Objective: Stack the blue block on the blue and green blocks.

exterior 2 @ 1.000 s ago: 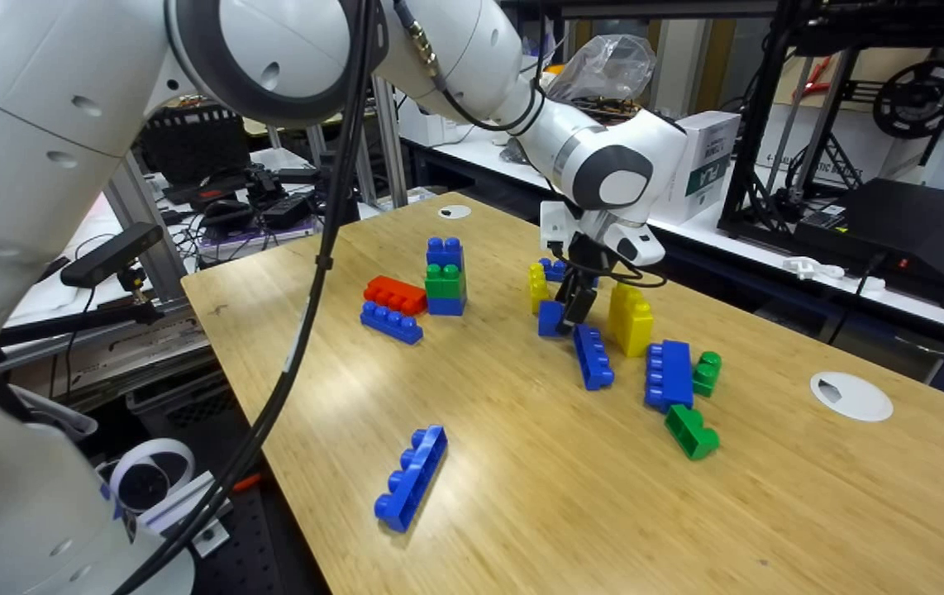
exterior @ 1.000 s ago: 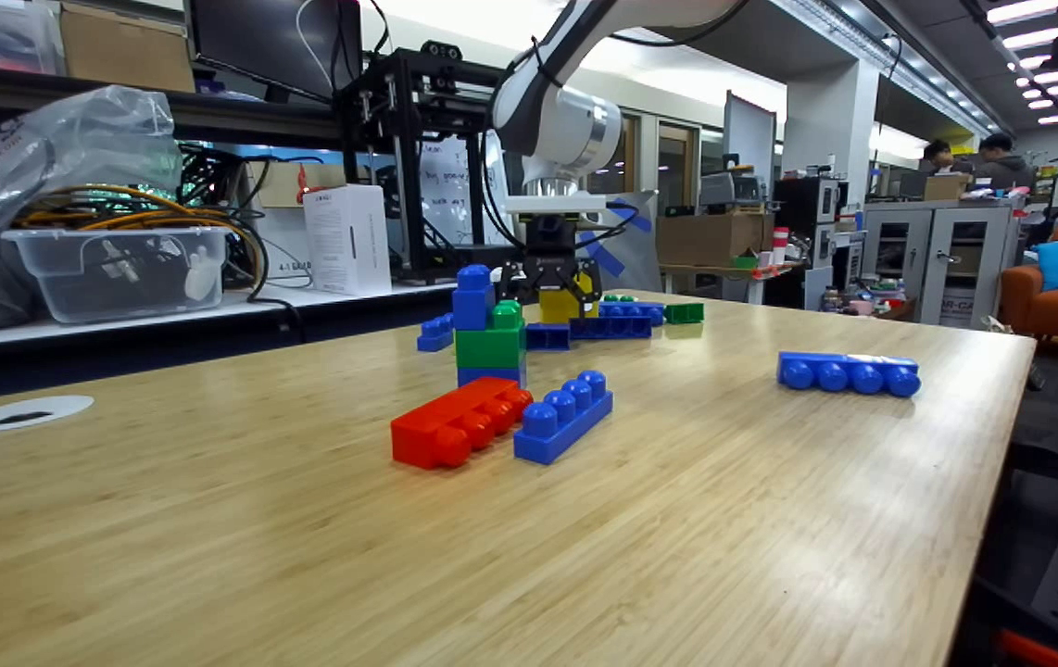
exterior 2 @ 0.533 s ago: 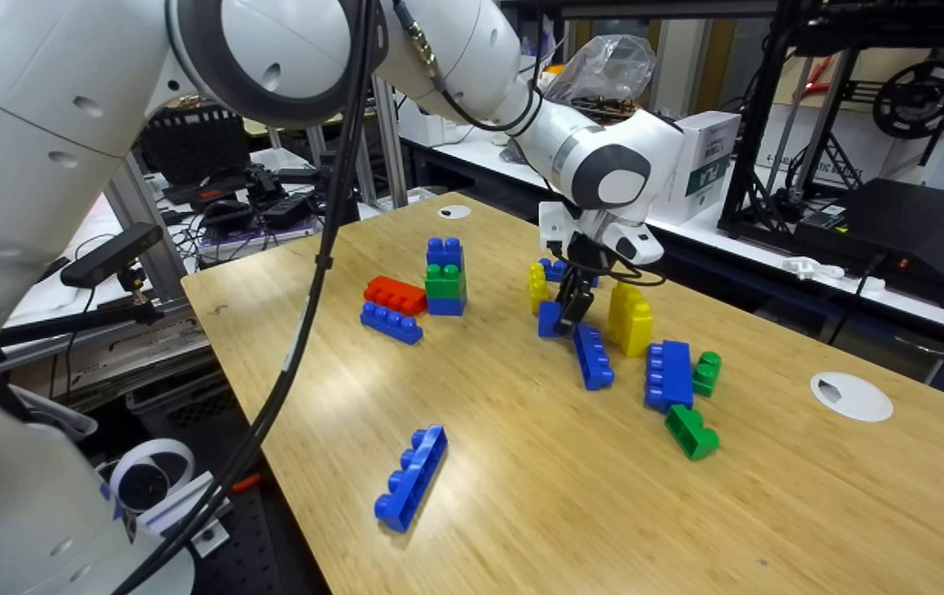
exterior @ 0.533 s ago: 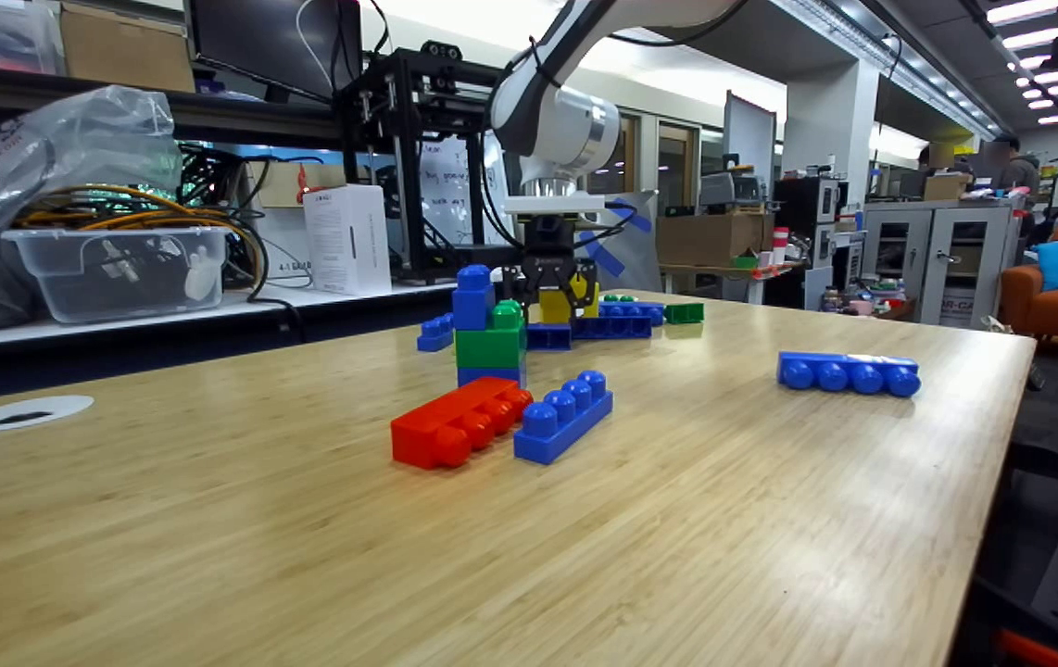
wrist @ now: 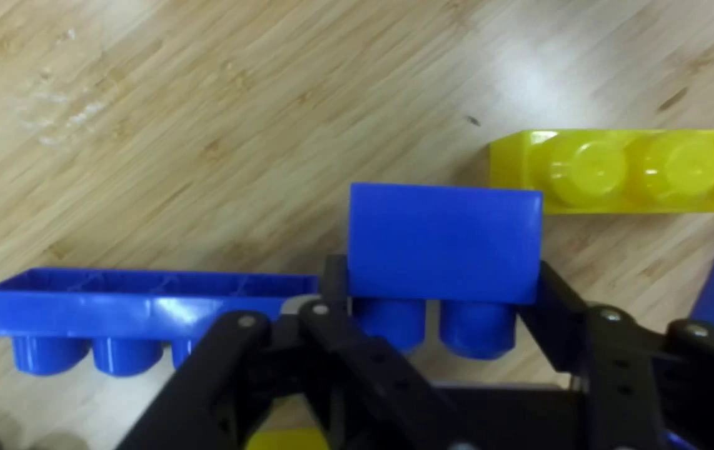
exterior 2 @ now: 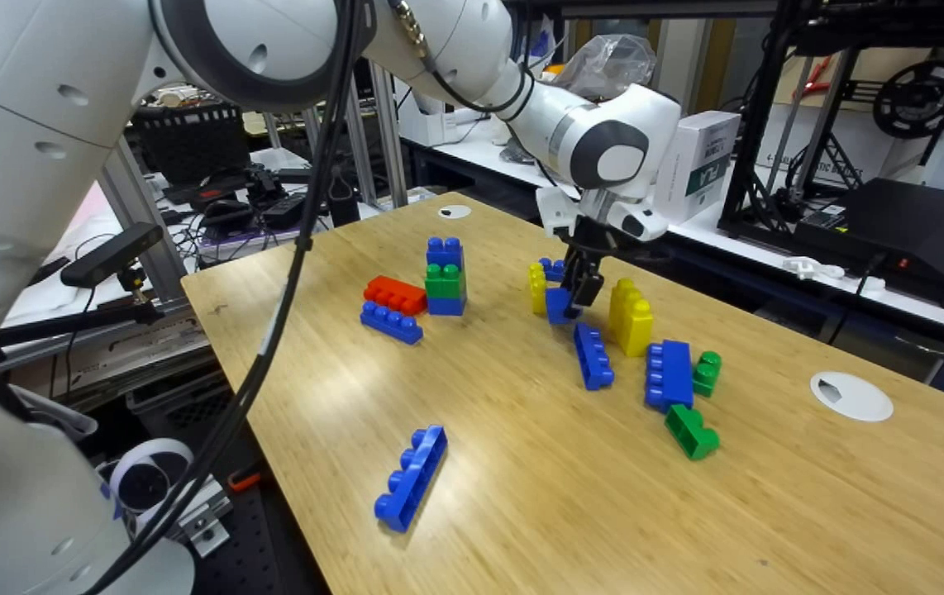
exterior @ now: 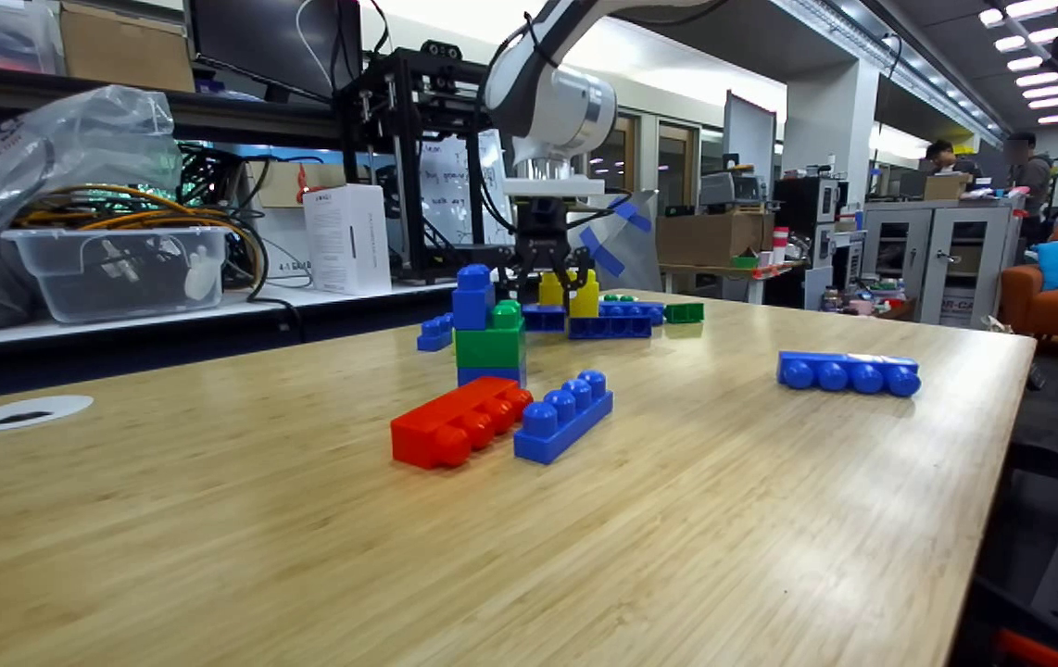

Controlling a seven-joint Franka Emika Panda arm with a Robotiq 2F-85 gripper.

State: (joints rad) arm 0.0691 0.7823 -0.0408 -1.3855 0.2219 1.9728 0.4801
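My gripper (wrist: 443, 284) is shut on the blue block (wrist: 444, 244), a chunky brick whose two visible studs point toward the palm. Its fingers press on opposite sides of it. In an exterior view the held blue block (exterior 2: 560, 306) hangs just above the table, partly behind the gripper (exterior 2: 578, 304). The blue and green blocks (exterior 2: 445, 285) stand upright as a small tower: a blue piece below, green in the middle, and a narrower blue brick on top beside an uncovered green stud. In another exterior view this tower (exterior: 490, 347) is nearer the camera than the gripper (exterior: 543, 292).
Yellow bricks (exterior 2: 631, 318) (exterior 2: 537, 287) stand on both sides of the gripper. A long blue brick (exterior 2: 593, 357) lies close by. The red brick (exterior 2: 395, 295) and a flat blue brick (exterior 2: 390, 322) lie beside the tower. Green bricks (exterior 2: 692, 431) are farther off.
The jaws have closed on the blue block. Gripper and block have risen a little off the table and shifted slightly. The tower and other bricks have stayed put.
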